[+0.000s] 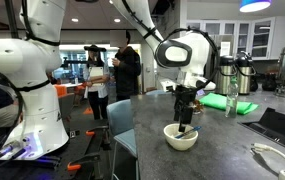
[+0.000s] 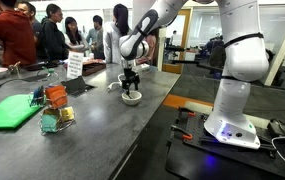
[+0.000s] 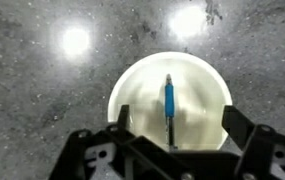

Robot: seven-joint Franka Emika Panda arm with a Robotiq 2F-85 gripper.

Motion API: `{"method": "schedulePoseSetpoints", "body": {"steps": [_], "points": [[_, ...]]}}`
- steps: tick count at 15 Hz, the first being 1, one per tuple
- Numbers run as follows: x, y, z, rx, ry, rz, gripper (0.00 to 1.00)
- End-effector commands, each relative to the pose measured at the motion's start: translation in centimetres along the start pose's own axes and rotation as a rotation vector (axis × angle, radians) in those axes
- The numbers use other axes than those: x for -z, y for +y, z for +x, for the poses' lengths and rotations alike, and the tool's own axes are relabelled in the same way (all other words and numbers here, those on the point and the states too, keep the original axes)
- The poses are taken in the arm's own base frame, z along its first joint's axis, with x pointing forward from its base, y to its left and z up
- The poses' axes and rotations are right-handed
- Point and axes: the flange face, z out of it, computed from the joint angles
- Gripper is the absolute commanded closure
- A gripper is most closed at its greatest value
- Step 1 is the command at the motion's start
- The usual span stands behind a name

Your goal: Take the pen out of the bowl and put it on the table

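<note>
Bowl (image 3: 137, 95) is cream, plain, no pattern (reads near-white in wrist view). Pen (image 3: 169, 98) is bright blue. Table (image 3: 42, 100) is dark grey w/ fine pale speckle, plus two white light glares. Gripper (image 3: 172, 135) is black; robot arm (image 1: 32, 80) is glossy white. Flat mat (image 2: 7, 110) in an exterior view is vivid green.

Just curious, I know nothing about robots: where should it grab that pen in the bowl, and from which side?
Probably mid-shaft on the pen, coming from straight above. It is thin and lies inside the bowl, whose walls block a sideways approach. In the wrist view the open gripper straddles it, set to close across its narrow width.
</note>
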Motion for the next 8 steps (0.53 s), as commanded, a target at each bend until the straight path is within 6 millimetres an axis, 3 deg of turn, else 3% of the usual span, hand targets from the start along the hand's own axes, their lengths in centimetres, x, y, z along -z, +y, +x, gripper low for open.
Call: {"method": "schedulePoseSetpoints", "body": {"steps": [1,2,3,4,8], "points": [[-0.7,0.4,1.5,-0.048,0.015,0.045,0.06],[-0.8,0.7,2.0,-0.061,0.021,0.052,0.11],[-0.9,0.9,2.4,-0.071,0.027,0.062,0.11],[-0.9,1.1,2.7,-0.076,0.033,0.069,0.26],[-1.4,1.5,3.2,-0.094,0.042,0.083,0.39]]}}
